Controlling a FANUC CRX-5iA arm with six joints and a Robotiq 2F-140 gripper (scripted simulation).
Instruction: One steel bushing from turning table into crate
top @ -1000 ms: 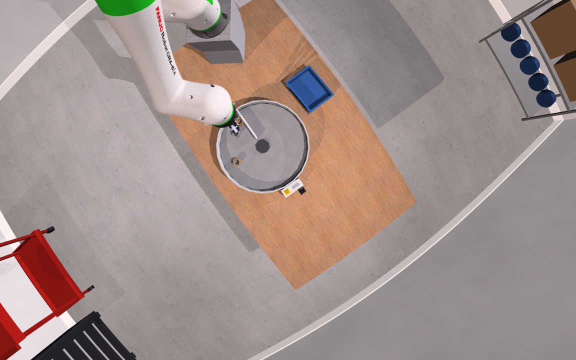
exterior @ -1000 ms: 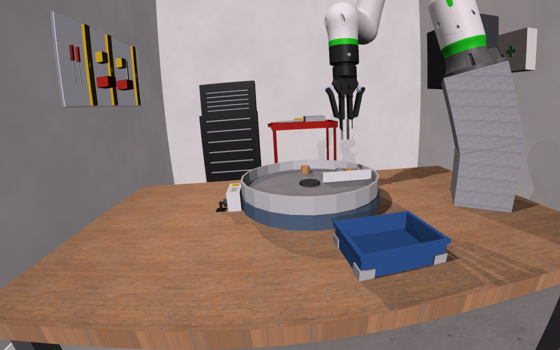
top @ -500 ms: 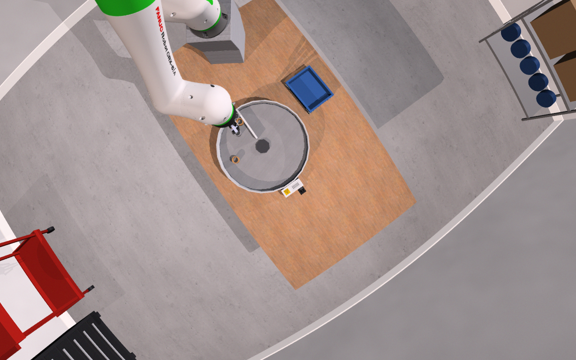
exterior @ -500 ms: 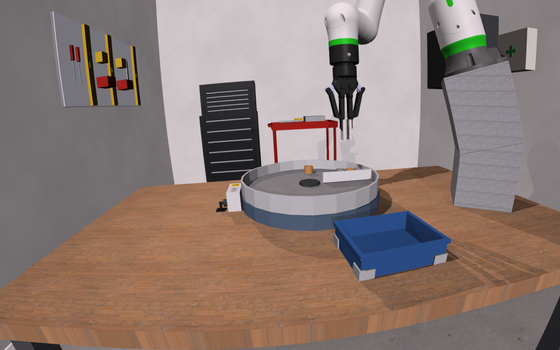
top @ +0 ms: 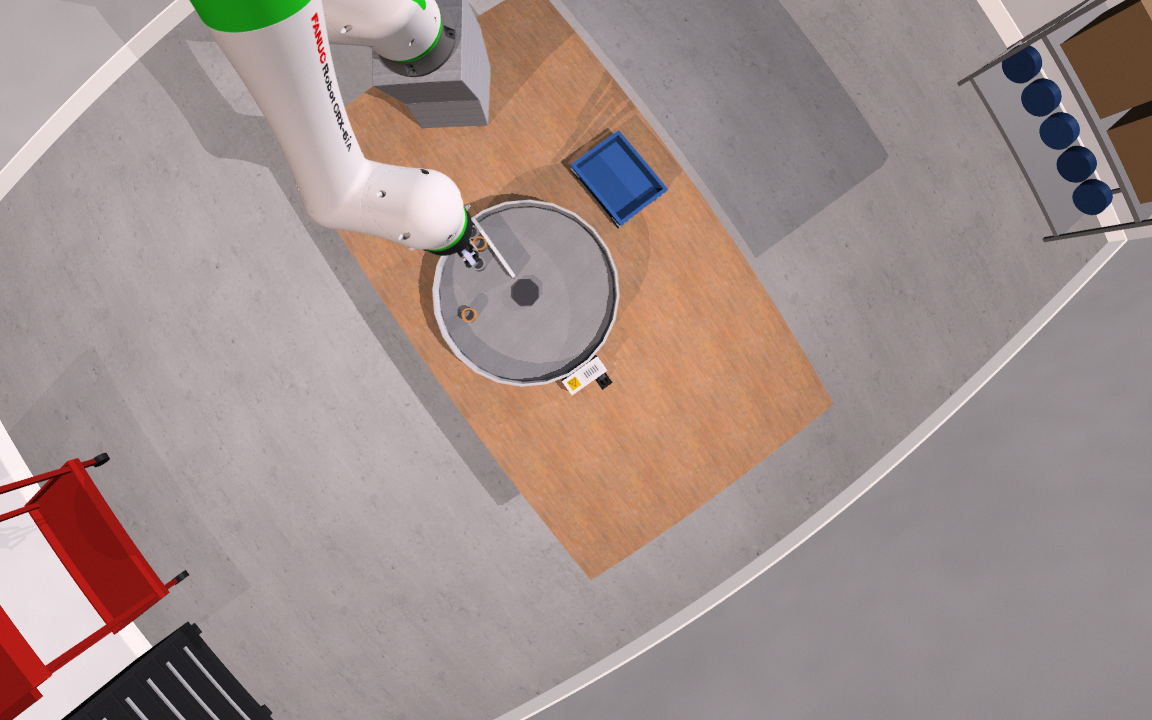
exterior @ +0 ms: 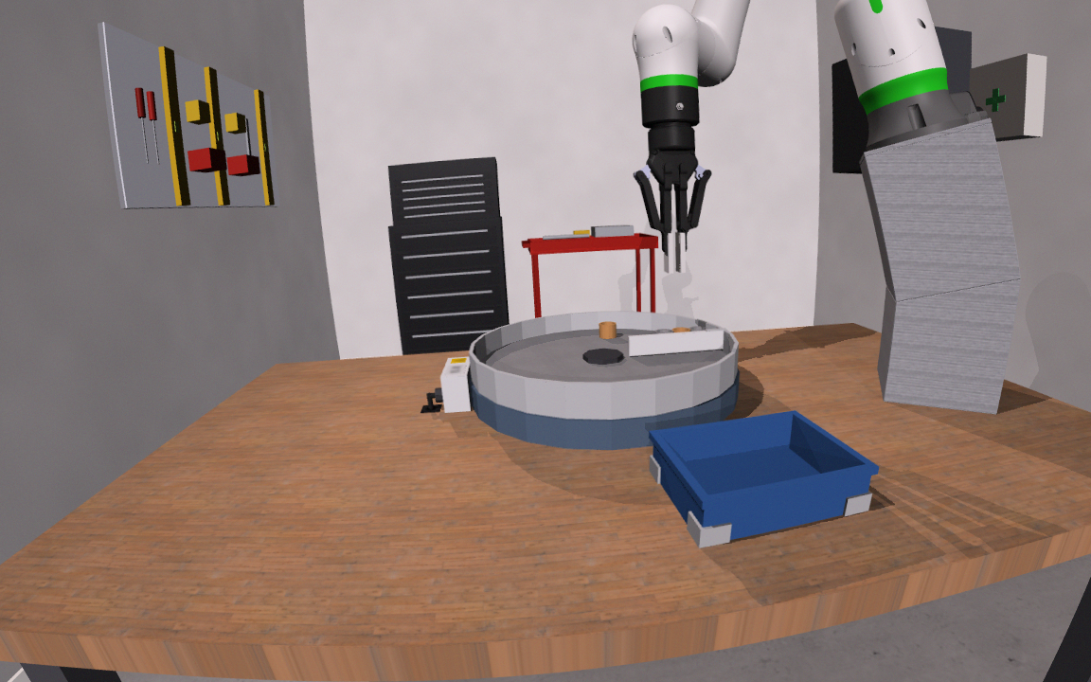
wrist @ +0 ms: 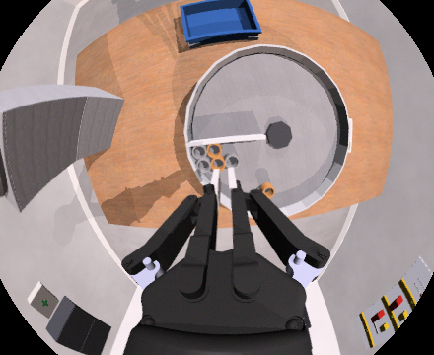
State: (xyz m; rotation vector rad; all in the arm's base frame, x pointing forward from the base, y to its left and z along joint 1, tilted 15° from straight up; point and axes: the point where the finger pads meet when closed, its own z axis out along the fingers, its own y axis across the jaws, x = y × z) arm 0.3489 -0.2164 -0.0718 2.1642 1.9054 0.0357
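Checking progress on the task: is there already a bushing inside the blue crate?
No, the blue crate shows only its bare blue floor in the exterior view, with no bushing in it.

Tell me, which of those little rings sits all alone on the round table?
The orange bushing near the turning table's rim, far from the cluster bunched against the white bar.
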